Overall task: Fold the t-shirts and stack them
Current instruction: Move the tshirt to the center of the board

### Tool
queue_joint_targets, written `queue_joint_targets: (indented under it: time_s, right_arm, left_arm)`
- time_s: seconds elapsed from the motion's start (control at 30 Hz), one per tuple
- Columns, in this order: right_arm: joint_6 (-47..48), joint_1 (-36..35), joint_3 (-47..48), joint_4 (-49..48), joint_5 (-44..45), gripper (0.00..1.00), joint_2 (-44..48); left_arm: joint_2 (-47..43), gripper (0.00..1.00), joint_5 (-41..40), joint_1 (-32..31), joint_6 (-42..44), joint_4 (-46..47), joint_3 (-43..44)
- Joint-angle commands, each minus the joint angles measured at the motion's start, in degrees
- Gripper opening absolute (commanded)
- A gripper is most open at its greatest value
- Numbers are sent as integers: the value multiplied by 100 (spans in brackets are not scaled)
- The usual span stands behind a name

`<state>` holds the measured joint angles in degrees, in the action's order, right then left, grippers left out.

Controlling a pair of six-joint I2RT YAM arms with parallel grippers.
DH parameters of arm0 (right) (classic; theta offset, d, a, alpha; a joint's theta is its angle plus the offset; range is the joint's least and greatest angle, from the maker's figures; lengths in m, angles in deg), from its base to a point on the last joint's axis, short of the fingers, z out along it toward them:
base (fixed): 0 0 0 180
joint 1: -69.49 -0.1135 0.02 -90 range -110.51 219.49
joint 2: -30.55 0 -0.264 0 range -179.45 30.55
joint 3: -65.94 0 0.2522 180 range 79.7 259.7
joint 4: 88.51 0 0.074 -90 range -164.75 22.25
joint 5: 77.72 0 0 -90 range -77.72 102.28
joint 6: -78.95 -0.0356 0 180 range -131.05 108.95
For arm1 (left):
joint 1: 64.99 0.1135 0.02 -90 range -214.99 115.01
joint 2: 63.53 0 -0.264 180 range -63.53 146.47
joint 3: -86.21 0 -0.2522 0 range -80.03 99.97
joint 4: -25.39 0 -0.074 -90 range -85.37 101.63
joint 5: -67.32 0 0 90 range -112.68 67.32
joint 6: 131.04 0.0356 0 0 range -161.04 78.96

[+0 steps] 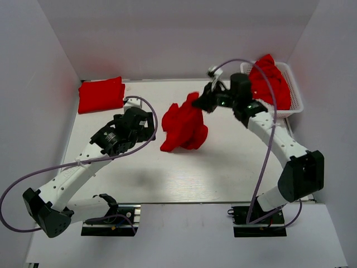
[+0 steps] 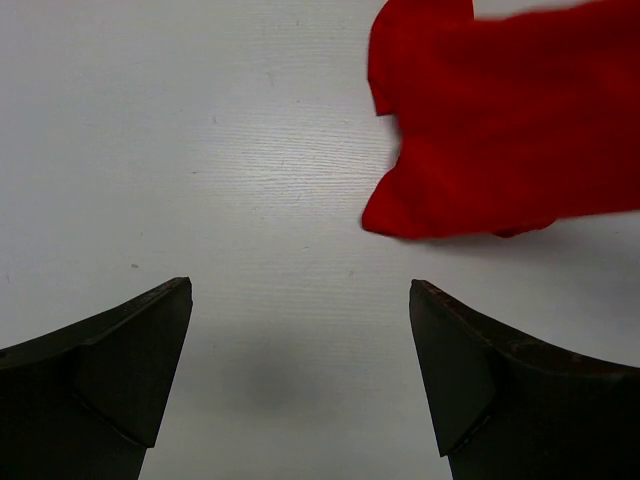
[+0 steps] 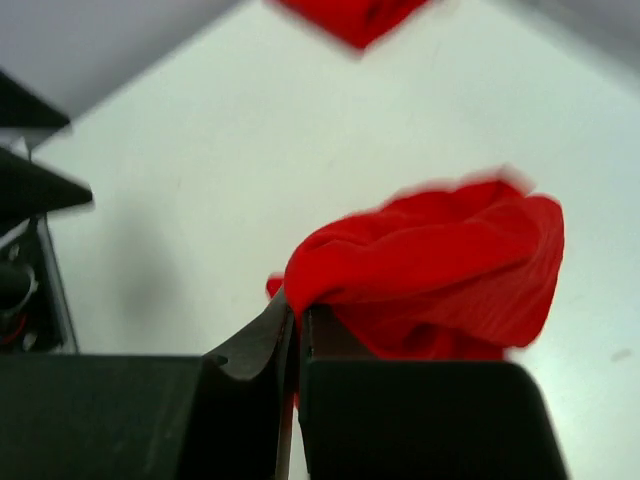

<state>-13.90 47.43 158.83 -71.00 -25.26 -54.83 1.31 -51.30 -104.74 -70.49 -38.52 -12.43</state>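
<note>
On the white table (image 1: 223, 173), a white lattice basket (image 1: 297, 105) at the far right holds a heap of red t-shirts (image 1: 270, 78), and a folded red t-shirt (image 1: 100, 95) lies in the far left corner. A crumpled red t-shirt (image 1: 184, 125) sits bunched mid-table, its upper right edge pinched between the closed fingers of the right gripper (image 1: 202, 102). The left gripper (image 2: 300, 290), just left of that shirt, hovers over bare table with its fingers spread wide.

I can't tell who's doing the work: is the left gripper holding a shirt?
No, the left gripper is open over the table, with the shirt apart from it.
</note>
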Motion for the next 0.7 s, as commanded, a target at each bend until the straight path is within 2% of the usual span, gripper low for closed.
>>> queue_joint_targets:
  time_s: [0.0,0.17,0.2,0.23,0.27,0.3,0.43,0.6,0.67]
  right_arm:
    - [127,-550,-723,-762,370,0,15]
    - [-48,-1019,-1479,-752,791,0,-734]
    - [-153,-1071,-1567,-779,966,9,-786]
    - [-285,-1115,-1811,-831,1203,28,-856]
    - [-338,-1133,-1892,-910,1283,41,-866]
    - [-443,-1151,-1936,-946,1476,90,-892]
    - [-462,-1160,-1718,-534,1794,90,-700]
    - [-593,-1133,-1489,2,2233,90,21]
    - [-681,-1125,-1584,143,2514,90,458]
  left_arm:
    - [63,100,-196,28,-219,-144,254]
    - [257,100,-144,28,-376,-91,254]
    - [318,100,-91,28,-429,-91,254]
    - [319,100,-39,28,-430,-144,254]
    - [397,100,31,28,-430,-144,254]
    - [485,100,154,28,-430,-92,254]
    - [766,100,445,133,-430,40,254]
    - [1136,100,630,274,-377,295,324]
    - [1189,100,953,432,-299,382,404]
